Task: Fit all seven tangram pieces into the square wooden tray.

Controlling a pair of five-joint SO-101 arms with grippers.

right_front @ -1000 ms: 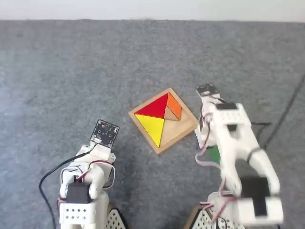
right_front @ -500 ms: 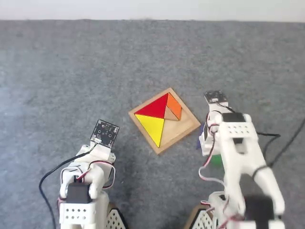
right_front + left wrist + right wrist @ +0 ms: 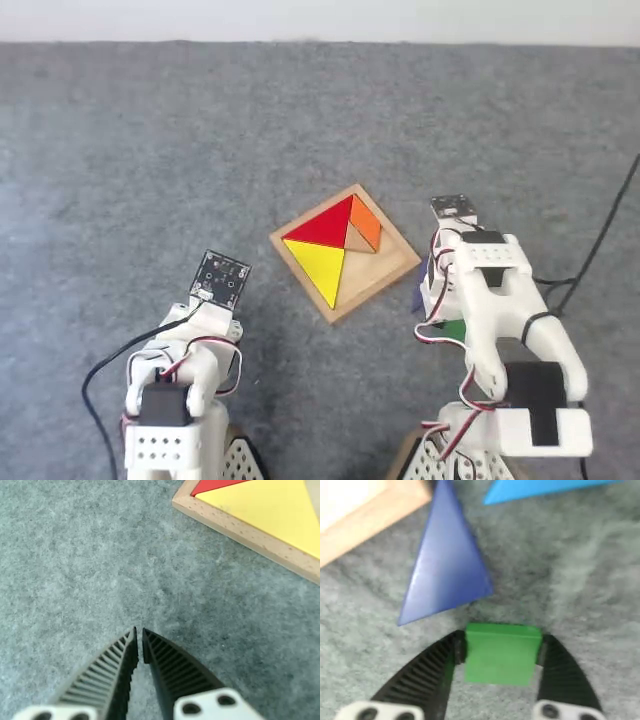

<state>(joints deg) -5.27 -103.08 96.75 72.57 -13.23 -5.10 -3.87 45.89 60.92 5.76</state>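
Grey felt tabletop.

- R gripper: clamped on green square, 1 finger on each of 2 opposite flat sides.
- Dark blue triangle: just past the fingertips, near the square's far edge, apex pointing away from the gripper. Light blue piece farther out.
- Square wooden tray: beyond the dark blue triangle, off toward L arm's side. Holds red triangle, yellow triangle, orange piece. Part of floor bare.
- Judgement: R arm far nearer. Carry runs fwd and toward L arm, over the dark blue triangle.
- L gripper: fingers together, nothing held, over felt, tray rim ahead of it.
- Vs 1.0 s ago: R arm moved only slightly, still alongside the tray. L arm and tray contents unchanged.
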